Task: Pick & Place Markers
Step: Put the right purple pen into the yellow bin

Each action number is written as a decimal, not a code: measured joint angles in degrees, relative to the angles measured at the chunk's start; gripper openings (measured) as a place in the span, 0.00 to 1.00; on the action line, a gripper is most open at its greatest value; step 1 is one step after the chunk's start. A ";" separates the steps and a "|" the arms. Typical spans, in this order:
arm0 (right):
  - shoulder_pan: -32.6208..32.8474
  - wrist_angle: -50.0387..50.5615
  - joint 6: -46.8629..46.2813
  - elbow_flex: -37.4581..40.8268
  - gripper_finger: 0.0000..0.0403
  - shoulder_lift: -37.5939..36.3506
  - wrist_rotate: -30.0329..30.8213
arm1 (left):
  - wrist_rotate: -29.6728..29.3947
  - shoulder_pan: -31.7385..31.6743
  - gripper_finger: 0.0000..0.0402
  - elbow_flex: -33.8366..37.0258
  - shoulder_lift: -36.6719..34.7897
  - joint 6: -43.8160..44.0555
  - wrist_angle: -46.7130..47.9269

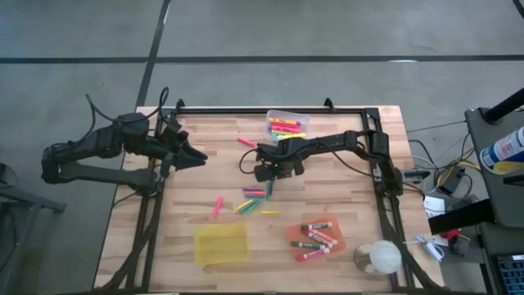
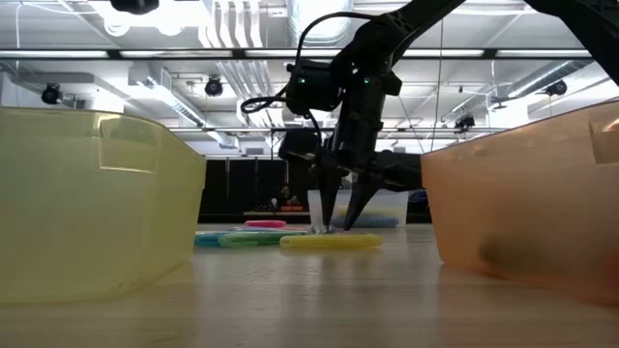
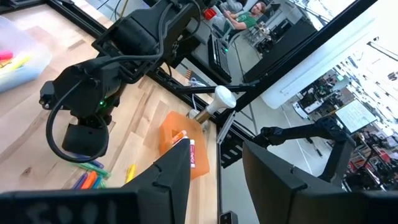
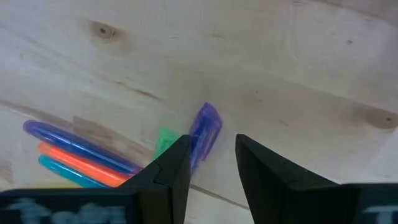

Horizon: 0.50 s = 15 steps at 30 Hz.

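1. Pale wooden table (image 1: 327,213) framed by a black rail, on a grey concrete floor. Beyond the far edge, in the low view, a wide hall with white ceiling ducts and strip lights.
2. Right gripper (image 1: 268,185) lowered over the table's middle, fingers parted and pointing down, tips at the board in the low view. Nothing clamped; in the right wrist view a purple marker (image 4: 204,127) lies by the gap between the fingers, overlapped by one finger, with a green marker (image 4: 165,141) beside it.
3. Right beside that claw, a cluster of markers (image 1: 255,197) in purple, orange, teal and yellow, lying flat and touching one another.
4. Farther from the claw: one pink marker (image 1: 218,206) toward the left arm, another pink one (image 1: 245,142) on the board near the clear bin.
5. Clear bin (image 1: 283,118) behind the claw, holding pink, yellow and orange highlighters.
6. Nearer the front edge: yellow bin (image 1: 220,242), and orange bin (image 1: 337,243) holding white-barrelled markers (image 1: 315,238).
7. White bulb-like object (image 1: 380,257) at the corner past the orange bin.
8. Left gripper (image 1: 193,156) held off to the side near the left rail, fingers apart, empty.
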<state>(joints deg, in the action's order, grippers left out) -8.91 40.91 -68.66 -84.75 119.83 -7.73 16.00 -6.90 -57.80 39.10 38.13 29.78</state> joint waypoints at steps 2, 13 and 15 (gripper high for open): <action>0.00 0.33 0.00 0.02 0.30 0.06 0.20 | 0.13 0.00 0.35 0.00 -0.16 0.00 -0.02; 0.49 -0.10 -0.06 0.04 0.26 0.92 0.31 | 0.96 0.00 0.35 -0.02 -1.10 -0.46 1.46; 0.72 0.19 0.11 0.04 0.25 0.92 0.54 | 0.97 0.00 0.35 -0.02 -1.18 -0.65 1.82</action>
<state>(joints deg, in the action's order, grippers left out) -8.18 41.09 -68.54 -84.71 120.75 -7.19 16.97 -6.90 -57.82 37.92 37.48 31.60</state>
